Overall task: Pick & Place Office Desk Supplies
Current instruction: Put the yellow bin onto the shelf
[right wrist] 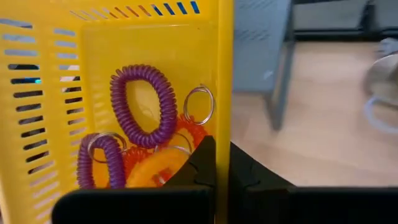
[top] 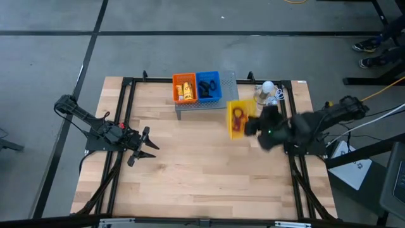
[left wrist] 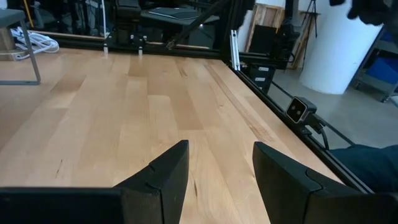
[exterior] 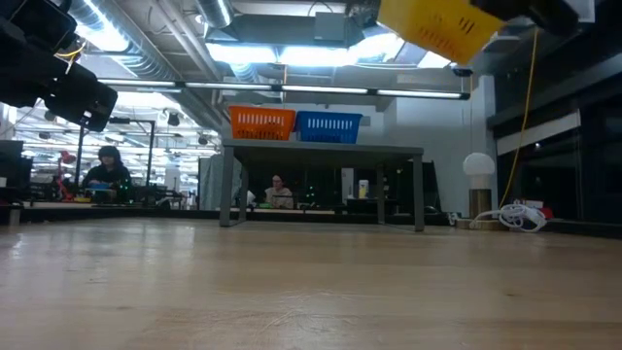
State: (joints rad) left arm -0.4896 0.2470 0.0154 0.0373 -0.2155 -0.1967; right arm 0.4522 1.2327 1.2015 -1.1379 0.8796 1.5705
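Note:
My right gripper (top: 251, 124) is shut on a yellow basket (top: 236, 119), which hangs high above the table in the low view (exterior: 437, 25). Inside it lie purple coiled loops (right wrist: 143, 104), orange loops (right wrist: 149, 169) and metal rings. An orange basket (top: 185, 87) with yellow-orange packets and a blue basket (top: 209, 86) with black pieces stand on the grey perforated shelf (top: 204, 106) at the far edge. My left gripper (top: 144, 145) is open over bare wood on the table's left side (left wrist: 221, 155). My right gripper grips the yellow basket by its side wall (right wrist: 224, 93). One finger (right wrist: 202, 163) is inside the basket and the other (right wrist: 250, 174) is outside. The basket is lifted clear of the table, tilted in the low view.
A white round bulb (top: 267, 87) with a white cord stands at the far right corner, close to the held basket. The shelf's legs (exterior: 420, 194) stand on the far part of the table. A black frame (top: 126, 114) runs along the table's edges. Bare wood (top: 202, 164) fills the middle.

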